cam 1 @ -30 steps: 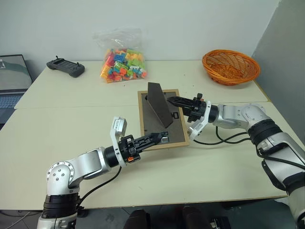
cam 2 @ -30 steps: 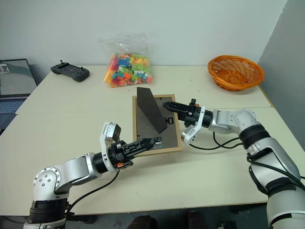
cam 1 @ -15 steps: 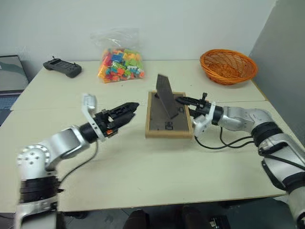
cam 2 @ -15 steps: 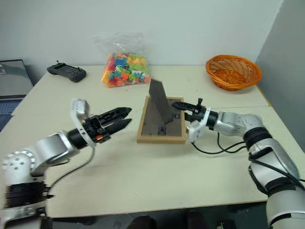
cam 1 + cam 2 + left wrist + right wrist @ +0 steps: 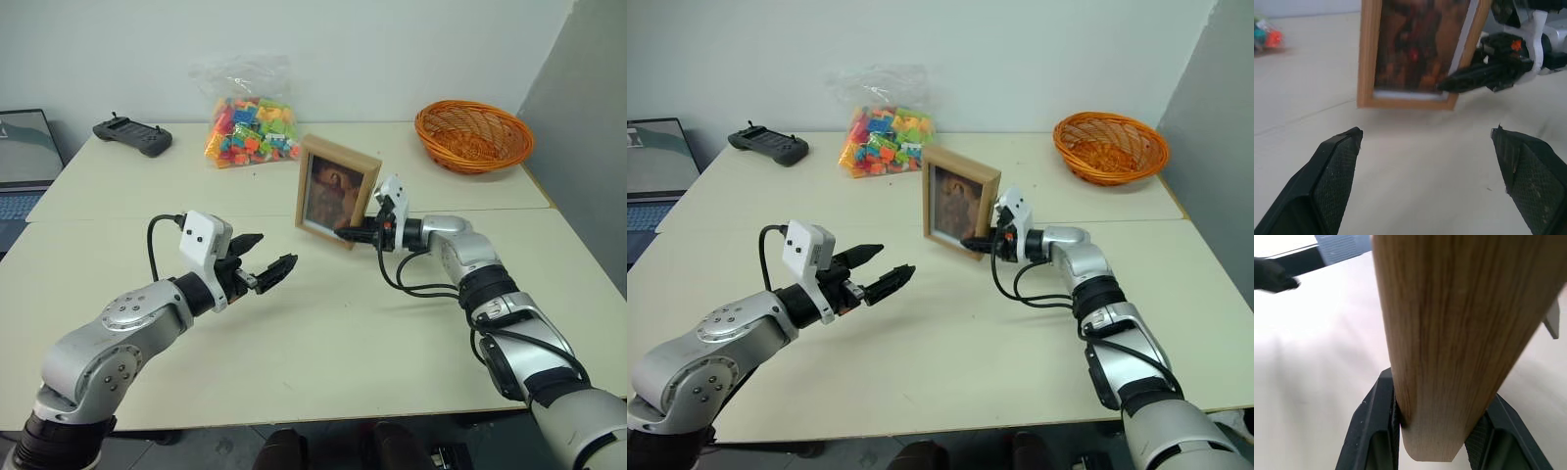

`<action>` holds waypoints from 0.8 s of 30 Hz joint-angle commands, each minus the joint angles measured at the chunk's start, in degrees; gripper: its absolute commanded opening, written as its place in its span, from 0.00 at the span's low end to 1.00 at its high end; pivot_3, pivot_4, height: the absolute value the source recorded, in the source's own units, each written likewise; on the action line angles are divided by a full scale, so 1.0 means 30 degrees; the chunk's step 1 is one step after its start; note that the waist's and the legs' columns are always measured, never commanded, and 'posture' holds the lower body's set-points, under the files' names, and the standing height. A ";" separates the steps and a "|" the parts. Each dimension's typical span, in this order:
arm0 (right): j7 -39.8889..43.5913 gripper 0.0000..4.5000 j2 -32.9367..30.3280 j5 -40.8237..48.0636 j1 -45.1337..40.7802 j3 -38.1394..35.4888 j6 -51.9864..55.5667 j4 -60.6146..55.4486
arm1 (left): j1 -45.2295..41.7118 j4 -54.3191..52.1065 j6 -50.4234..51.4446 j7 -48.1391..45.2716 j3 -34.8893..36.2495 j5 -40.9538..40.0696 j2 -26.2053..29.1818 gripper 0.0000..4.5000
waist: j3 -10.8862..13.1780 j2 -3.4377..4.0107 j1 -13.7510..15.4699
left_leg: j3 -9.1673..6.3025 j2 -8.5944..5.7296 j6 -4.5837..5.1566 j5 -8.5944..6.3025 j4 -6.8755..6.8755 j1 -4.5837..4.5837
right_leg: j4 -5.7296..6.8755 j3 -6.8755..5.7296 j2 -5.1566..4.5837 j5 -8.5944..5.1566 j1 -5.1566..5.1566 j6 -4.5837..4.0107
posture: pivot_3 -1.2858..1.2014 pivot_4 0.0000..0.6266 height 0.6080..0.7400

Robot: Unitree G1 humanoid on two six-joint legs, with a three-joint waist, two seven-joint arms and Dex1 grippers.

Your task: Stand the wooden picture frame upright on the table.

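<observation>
The wooden picture frame [image 5: 336, 193] is held upright in the air above the middle of the table [image 5: 343, 323], with its dark portrait facing me. My right gripper [image 5: 351, 234] is shut on the frame's lower right edge; in the right wrist view the light-wood edge [image 5: 1449, 323] sits between the two black fingers [image 5: 1376, 421]. My left gripper [image 5: 276, 249] hovers open and empty over the table, to the left of the frame and nearer to me. In the left wrist view the frame [image 5: 1415, 49] lies ahead of that gripper's spread fingers [image 5: 1337, 171], well apart from them.
A clear bag of coloured bricks [image 5: 250, 127] lies behind the frame on the left. An orange wicker basket [image 5: 473, 135] stands at the back right. A black controller [image 5: 132, 135] and a laptop [image 5: 24, 157] are at the far left. A seam crosses the table.
The frame went from showing its back to showing its front, held upright in the air by the right gripper. The left gripper opened, let go of the frame and drew back to the left.
</observation>
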 commanded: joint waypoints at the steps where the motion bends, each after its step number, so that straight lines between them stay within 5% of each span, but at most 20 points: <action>1: 0.1146 0.29 0.0434 -0.0349 -0.0696 -0.0366 -0.0352 0.0783 | 0.0544 -0.0754 -0.0708 -0.0866 -0.0109 0.1232 -0.0334 1.00 | 0.0000 0.0000 -0.0015 | 0.0004 -0.0002 0.0000 0.0000 0.0000 0.0000 | 0.0003 0.0003 -0.0001 0.0000 -0.0001 0.0001 | 0.52 0.24 1.00; 13: 0.1704 0.29 0.0896 -0.2299 -0.0392 -0.0431 -0.1928 0.2888 | 0.0903 -0.0189 -0.0552 -0.2100 -0.0617 0.3162 -0.1627 1.00 | -0.0001 -0.0002 -0.0051 | -0.0010 -0.0001 0.0000 0.0000 0.0003 -0.0028 | 0.0014 -0.0016 -0.0001 0.0000 -0.0030 0.0002 | 0.52 0.24 1.00; 24: 0.1508 0.91 -0.0678 -0.2816 0.1098 -0.1000 -0.1670 0.0565 | -0.0240 0.1224 -0.0345 -0.3426 -0.0485 0.3936 -0.2010 1.00 | -0.0003 -0.0005 -0.0007 | -0.0021 -0.0003 -0.0001 0.0001 0.0010 -0.0031 | 0.0016 -0.0027 -0.0002 0.0001 -0.0024 0.0003 | 0.52 0.24 1.00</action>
